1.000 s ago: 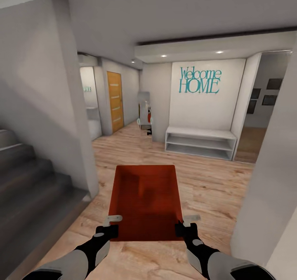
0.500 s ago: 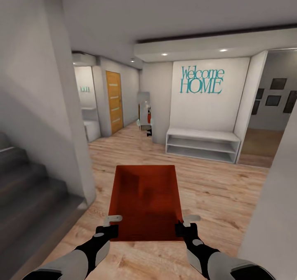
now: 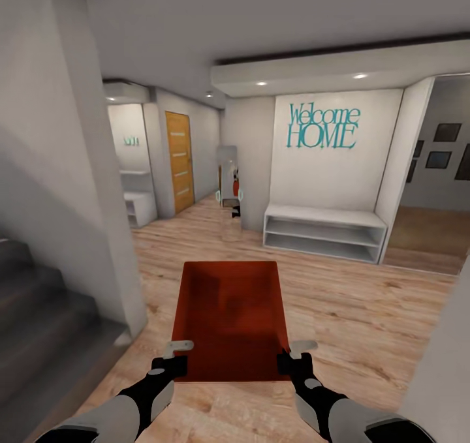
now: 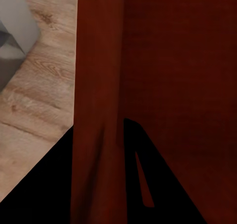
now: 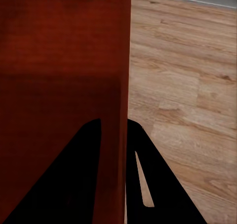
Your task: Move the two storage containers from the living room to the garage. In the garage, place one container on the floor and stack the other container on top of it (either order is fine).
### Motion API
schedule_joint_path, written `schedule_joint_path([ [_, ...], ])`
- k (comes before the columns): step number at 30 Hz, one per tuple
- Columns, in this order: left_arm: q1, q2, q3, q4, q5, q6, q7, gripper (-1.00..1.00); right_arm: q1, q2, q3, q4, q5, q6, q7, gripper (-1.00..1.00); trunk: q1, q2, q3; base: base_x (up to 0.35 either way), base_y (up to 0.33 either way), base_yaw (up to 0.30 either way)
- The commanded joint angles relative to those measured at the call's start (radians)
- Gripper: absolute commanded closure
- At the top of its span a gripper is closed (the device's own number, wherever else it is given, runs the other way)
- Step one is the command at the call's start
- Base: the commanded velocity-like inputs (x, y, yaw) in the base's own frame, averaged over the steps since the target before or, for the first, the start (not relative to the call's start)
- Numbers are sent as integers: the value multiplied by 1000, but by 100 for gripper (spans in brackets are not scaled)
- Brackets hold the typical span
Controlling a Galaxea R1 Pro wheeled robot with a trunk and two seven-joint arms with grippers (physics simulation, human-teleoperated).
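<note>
Light wood plank flooring (image 3: pixel 352 312) ran through a hallway with grey stairs (image 3: pixel 39 325) at the near left, a wooden door (image 3: pixel 179 161) at the far left, and a white wall bearing teal "Welcome HOME" lettering (image 3: pixel 323 127) above a low white shelf unit (image 3: pixel 323 232) on the far right. One orange-red storage container (image 3: pixel 230 316) hung level above the planks at the near centre, its open top facing up and its inside bare. The left hand (image 3: pixel 171 363) was clamped on the container's near left corner, and the left wrist view showed the thin wall (image 4: pixel 96 110) running between its two dark fingers (image 4: pixel 39 184). The right hand (image 3: pixel 292 361) was likewise closed on the near right corner, its fingers (image 5: pixel 153 184) straddling that side's wall (image 5: pixel 114 110) in the right wrist view.
</note>
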Motion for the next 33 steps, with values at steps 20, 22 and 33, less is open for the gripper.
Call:
schedule_joint_path([
  [20,-1,0,13,0,0,-3,23,100,-1,0,34,4,-38,-8,-6,100,1,-1,0,322,0,0],
  [22,-1,0,13,0,0,-3,23,100,0,0,34,4,-38,-8,-6,100,1,-1,0,322,0,0],
  [33,-1,0,14,0,0,-3,23,100,0,0,34,4,-36,-8,-7,100,1,-1,0,322,0,0],
])
